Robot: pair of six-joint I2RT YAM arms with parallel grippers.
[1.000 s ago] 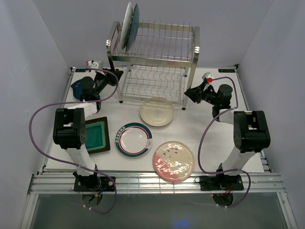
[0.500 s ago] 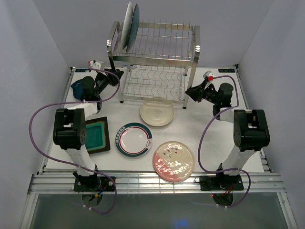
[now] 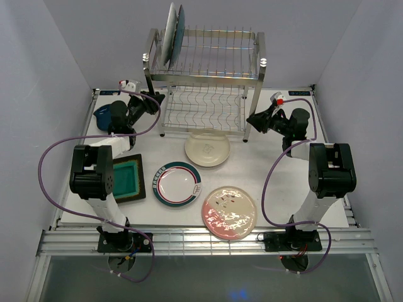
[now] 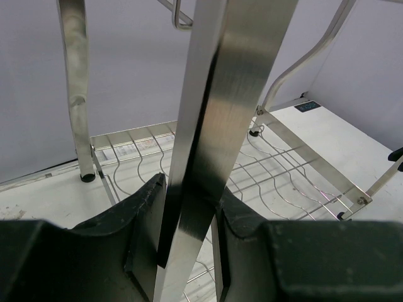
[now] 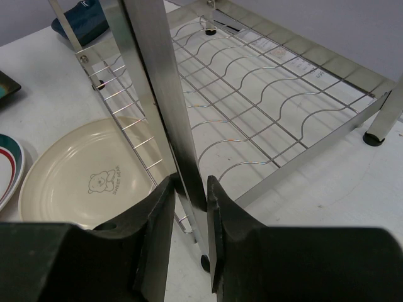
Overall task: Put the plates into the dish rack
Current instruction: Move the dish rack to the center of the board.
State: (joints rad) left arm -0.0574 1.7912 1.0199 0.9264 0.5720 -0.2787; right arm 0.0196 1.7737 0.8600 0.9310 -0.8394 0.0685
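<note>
The steel dish rack (image 3: 204,82) stands at the back of the table. A pale plate (image 3: 169,31) and a dark teal plate (image 3: 179,28) stand in its upper tier at the left. My left gripper (image 3: 153,102) is shut on the rack's front-left post (image 4: 217,113). My right gripper (image 3: 253,119) is shut on the front-right post (image 5: 154,88). On the table lie a cream plate (image 3: 207,149), a white plate with a green-red rim (image 3: 177,183), a pink speckled plate (image 3: 229,212) and a square green plate (image 3: 126,178). A small dark blue dish (image 3: 102,114) lies by the left arm.
The cream plate (image 5: 88,176) lies just in front of the rack's lower shelf (image 5: 264,94), its far edge under the front bar. White enclosure walls stand close behind and beside the rack. Purple cables loop out beside both arms.
The rack has shifted slightly back and to the right, and both grippers moved with it, still closed on its front posts. The plates on the table have not moved.
</note>
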